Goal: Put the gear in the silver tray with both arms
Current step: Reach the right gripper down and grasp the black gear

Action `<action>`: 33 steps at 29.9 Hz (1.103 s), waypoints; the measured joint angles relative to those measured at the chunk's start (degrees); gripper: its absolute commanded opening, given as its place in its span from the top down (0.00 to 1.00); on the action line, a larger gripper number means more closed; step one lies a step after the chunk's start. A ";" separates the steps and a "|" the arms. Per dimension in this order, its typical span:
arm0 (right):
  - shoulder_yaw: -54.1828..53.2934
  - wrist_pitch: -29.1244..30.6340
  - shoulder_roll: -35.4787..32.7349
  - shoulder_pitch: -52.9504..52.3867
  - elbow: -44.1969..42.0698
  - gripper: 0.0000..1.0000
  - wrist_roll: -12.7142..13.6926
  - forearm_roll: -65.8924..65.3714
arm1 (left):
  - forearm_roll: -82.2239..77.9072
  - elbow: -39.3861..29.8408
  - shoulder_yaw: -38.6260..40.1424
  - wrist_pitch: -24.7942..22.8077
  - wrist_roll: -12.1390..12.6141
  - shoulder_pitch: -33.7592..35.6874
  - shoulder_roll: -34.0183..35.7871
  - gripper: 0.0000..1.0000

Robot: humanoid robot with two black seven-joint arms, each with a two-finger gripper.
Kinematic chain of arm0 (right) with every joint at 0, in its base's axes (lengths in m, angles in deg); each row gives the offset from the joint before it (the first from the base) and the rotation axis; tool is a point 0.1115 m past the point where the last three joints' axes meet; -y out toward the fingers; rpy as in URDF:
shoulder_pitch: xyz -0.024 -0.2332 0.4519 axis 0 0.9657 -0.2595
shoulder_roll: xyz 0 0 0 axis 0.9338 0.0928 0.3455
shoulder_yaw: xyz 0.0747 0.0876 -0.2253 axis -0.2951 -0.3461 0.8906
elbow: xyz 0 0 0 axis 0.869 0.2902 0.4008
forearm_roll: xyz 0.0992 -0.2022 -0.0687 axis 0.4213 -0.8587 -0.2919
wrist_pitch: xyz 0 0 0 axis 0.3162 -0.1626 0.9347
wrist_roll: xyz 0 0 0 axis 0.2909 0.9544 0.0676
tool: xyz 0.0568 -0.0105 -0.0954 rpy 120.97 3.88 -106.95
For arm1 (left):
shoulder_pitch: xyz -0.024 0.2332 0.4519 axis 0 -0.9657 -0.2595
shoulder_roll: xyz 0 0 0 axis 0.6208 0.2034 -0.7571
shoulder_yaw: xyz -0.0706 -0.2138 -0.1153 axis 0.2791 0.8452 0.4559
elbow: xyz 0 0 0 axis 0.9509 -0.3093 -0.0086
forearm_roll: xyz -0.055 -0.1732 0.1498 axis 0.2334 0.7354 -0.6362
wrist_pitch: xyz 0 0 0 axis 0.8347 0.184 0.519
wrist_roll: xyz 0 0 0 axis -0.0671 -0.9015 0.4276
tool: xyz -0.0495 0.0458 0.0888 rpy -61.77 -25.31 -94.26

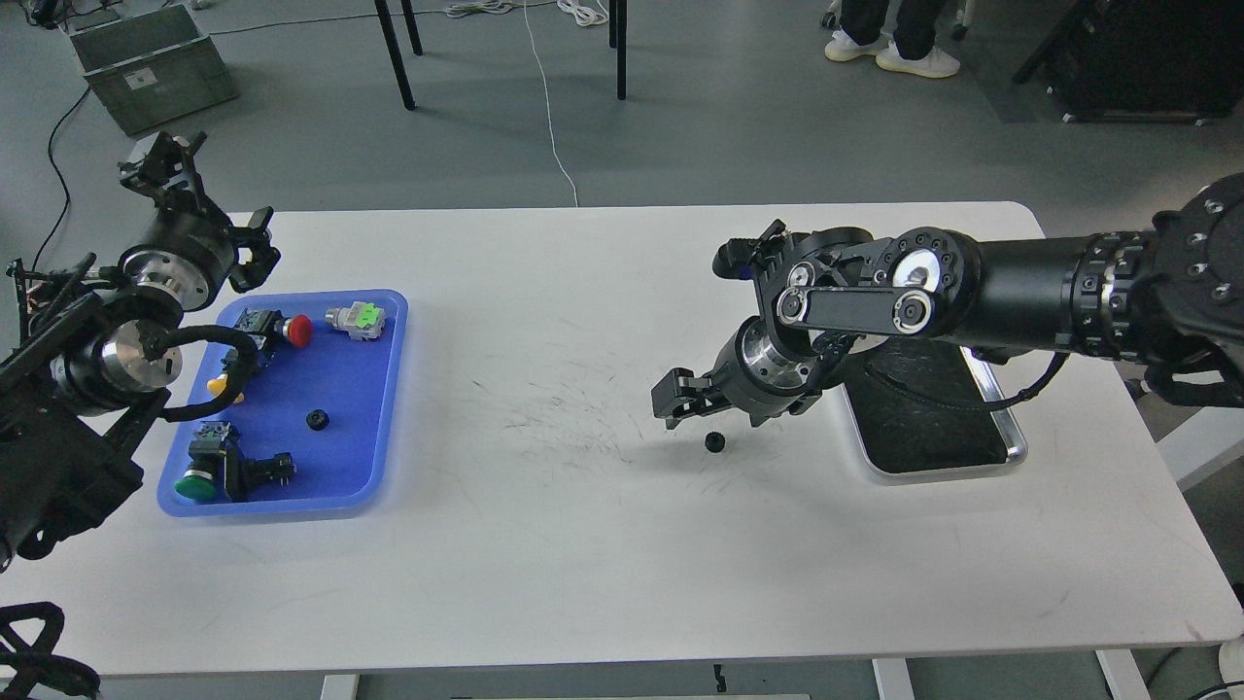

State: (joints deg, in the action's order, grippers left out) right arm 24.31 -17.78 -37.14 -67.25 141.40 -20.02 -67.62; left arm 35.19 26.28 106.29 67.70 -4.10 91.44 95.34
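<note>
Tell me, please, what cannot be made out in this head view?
- Shiny steel tray: far end hidden by the right arm.
- Right gripper: dark, finger gap unclear.
- Small black gear on the white table: teeth too small.

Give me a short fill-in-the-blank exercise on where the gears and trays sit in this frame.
1. One gear lies on the white ____, left of the silver tray.
2. Another gear lies inside the ____ tray.
3. The right end effector is ____ the silver tray.

Missing words: table; blue; left of
</note>
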 measured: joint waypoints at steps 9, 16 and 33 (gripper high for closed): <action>0.01 0.00 1.49 3.00 -0.97 0.03 -0.04 -0.66 | 0.00 -0.09 -0.04 0.00 -0.06 -0.08 0.23 0.02; 0.01 -0.01 2.47 4.59 -3.57 0.05 -0.08 -1.08 | 0.00 -0.09 0.04 0.00 -0.07 -0.09 0.33 0.02; 0.00 -1.57 2.72 6.25 -5.90 0.50 -0.47 -3.66 | 0.00 -0.08 0.03 0.00 -0.07 -0.14 0.01 0.02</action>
State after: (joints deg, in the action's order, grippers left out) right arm 24.31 -19.34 -34.42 -61.00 135.50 -20.49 -71.28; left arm 35.19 26.20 106.32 67.70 -4.17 91.30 95.35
